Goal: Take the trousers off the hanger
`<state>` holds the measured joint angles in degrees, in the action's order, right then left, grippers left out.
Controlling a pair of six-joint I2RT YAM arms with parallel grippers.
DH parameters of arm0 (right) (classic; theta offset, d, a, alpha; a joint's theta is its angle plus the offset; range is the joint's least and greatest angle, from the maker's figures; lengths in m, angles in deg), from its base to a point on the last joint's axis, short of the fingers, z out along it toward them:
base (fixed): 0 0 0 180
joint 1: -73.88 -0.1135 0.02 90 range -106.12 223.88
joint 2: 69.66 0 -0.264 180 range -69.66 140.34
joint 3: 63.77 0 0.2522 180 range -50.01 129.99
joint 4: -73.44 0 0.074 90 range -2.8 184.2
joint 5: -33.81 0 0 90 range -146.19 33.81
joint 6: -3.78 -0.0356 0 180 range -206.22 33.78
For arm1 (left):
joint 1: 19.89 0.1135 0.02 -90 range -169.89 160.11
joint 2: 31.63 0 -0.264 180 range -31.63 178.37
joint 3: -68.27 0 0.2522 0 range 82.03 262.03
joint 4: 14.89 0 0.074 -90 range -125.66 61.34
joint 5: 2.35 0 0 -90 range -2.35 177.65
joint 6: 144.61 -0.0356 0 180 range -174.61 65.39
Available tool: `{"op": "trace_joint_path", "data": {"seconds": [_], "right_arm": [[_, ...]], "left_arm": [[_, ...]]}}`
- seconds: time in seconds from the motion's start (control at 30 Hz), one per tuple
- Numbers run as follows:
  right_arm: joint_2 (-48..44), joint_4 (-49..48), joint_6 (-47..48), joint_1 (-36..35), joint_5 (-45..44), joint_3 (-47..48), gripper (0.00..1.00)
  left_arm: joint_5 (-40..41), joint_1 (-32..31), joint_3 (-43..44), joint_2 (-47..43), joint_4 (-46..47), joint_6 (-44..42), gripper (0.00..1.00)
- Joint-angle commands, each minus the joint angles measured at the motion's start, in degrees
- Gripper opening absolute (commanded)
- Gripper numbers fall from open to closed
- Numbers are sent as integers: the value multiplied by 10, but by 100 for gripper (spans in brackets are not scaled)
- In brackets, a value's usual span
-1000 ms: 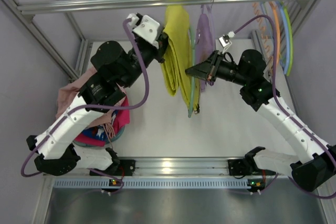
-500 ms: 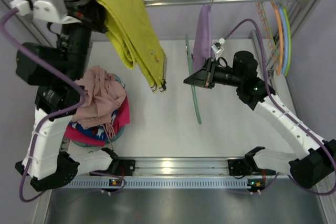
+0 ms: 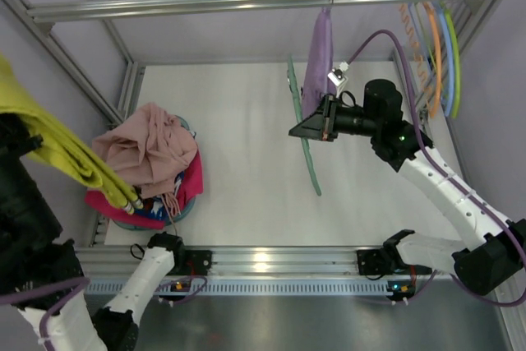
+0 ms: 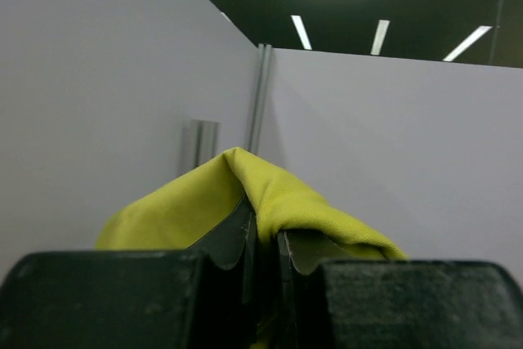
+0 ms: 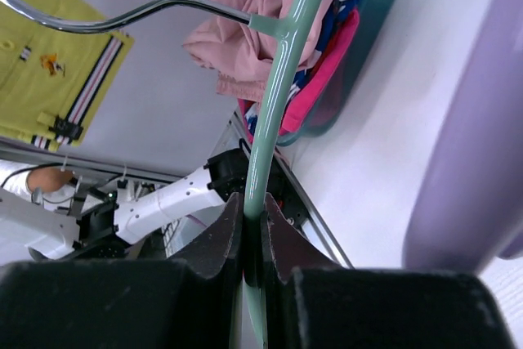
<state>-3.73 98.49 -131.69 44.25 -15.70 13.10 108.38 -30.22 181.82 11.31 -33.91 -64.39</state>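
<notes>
- Left gripper [image 4: 261,243] is pinched tight on a fold of the yellow trousers [image 4: 282,194]; the cloth peaks above the two fingertips and falls away on both sides.
- Bright and soft, the yellow trousers hang at the far left edge of the overhead view. Their legs trail down to the right and end just beside the pink garment [image 3: 148,150]. The right wrist view shows a striped band on them.
- The lilac trousers [image 3: 319,55] hang in a narrow fold below the rail [image 3: 205,2], right next to the green hanger [image 3: 308,154].
- The left arm [image 3: 33,228] is raised close to the overhead camera, its dark body filling the lower left corner.
- The right arm [image 3: 436,187] rises from its base at the lower right, with the forearm roughly level and pointing left.
- The right gripper [image 3: 292,131] is clamped narrowly on the green hanger's rod, and the hanger's chrome hook [image 5: 122,14] curves away from it.
</notes>
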Motion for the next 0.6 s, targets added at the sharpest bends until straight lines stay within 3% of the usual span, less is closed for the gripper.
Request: {"op": "trace_joint_path", "data": {"seconds": [0.0, 0.27, 0.43, 0.57], "right_arm": [[-17, 0, 42, -9, 11, 46, 0], [-13, 39, 77, -16, 13, 69, 0], [-9, 43, 85, -18, 13, 69, 0], [-7, 41, 85, -18, 14, 64, 0]], "left_arm": [[2, 43, -46, -65, 17, -42, 0], [22, 122, -172, -213, -57, -129, 0], [29, 130, -266, -240, -66, -181, 0], [15, 130, -335, -210, -30, -200, 0]]}}
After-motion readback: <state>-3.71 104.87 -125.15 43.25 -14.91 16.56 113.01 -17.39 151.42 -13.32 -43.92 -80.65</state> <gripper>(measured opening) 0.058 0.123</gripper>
